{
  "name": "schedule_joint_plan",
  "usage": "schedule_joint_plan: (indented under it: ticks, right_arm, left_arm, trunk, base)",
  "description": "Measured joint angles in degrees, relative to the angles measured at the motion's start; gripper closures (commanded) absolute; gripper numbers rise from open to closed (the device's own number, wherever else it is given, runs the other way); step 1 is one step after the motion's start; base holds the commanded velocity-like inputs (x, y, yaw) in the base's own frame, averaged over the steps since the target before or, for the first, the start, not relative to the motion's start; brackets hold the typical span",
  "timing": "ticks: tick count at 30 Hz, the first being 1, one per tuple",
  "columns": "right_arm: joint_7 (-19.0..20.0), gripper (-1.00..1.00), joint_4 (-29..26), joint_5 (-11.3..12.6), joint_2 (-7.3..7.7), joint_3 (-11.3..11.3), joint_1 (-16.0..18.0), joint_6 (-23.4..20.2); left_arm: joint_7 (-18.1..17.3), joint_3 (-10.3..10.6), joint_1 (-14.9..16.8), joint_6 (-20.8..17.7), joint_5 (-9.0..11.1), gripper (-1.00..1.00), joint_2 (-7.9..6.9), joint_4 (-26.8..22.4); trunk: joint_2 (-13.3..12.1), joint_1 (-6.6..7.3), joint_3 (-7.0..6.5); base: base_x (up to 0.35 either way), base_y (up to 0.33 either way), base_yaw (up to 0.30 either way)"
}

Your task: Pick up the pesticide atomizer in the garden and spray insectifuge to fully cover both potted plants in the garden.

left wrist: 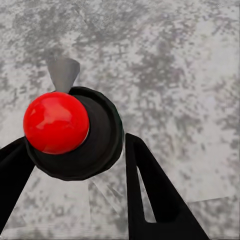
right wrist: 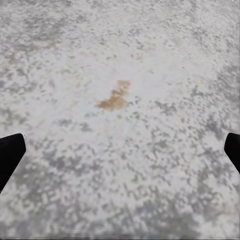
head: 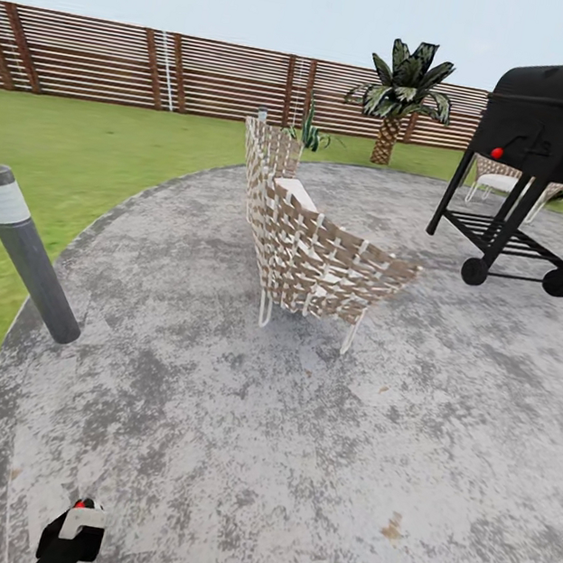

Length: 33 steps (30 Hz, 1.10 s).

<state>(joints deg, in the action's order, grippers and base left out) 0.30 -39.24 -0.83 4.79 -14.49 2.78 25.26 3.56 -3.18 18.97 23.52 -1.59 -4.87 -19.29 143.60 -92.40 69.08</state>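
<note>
A round patio (head: 311, 433) of mottled grey concrete, with one small rust-brown stain (right wrist: 115, 97), meets green lawn (head: 73, 155) along a curved edge at left. Mid-scene stands a woven-strap chair (head: 310, 250) on thin white legs; far right, a black barrel grill (head: 562, 136) on wheels. A grey bollard (head: 26, 248) leans at the patio's left edge. A slatted brown fence (head: 170, 70) and a palm (head: 402, 96) close the far side. Near ground lies open. The left gripper (head: 74, 533) (red ball in front) I cannot tell; the right gripper (right wrist: 120, 152) is spread wide over bare concrete.
</note>
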Motion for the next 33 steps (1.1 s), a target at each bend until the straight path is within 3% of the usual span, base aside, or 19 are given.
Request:
schedule_joint_plan:
  ticks: [5,7,17,33]
  right_arm:
    - [-0.1,-1.00,2.9,-6.9,-0.70,0.4,0.0,1.0]
    - [-0.4,-1.00,3.5,-8.7,-1.28,0.4,0.0,1.2]
    - [-0.5,-1.00,3.6,-9.0,-1.76,0.4,0.0,1.1]
    - [-0.4,-1.00,3.8,-8.9,-1.68,0.2,0.0,0.9]
  left_arm:
    - [0.8,-0.2,-2.7,0.3,0.9,1.00,-0.06,-0.1]
    - [1.1,-0.4,-3.6,0.5,3.1,1.00,-0.09,0.1]
    - [2.2,-0.9,-4.0,3.0,3.5,1.00,-1.10,0.3]
    - [1.9,-0.1,-4.0,3.0,3.2,1.00,-0.92,0.2]
  trunk:
    - [-0.1,0.13,-1.54]
    - [-0.1,0.18,-2.09]
    - [-0.2,0.44,-4.35]
    - [-0.2,0.44,-5.10]
  base:
    - [0.000,0.000,-0.117]
    - [0.000,0.000,-0.029]
    - [0.000,0.000,-0.011]
    - [0.000,0.000,-0.229]
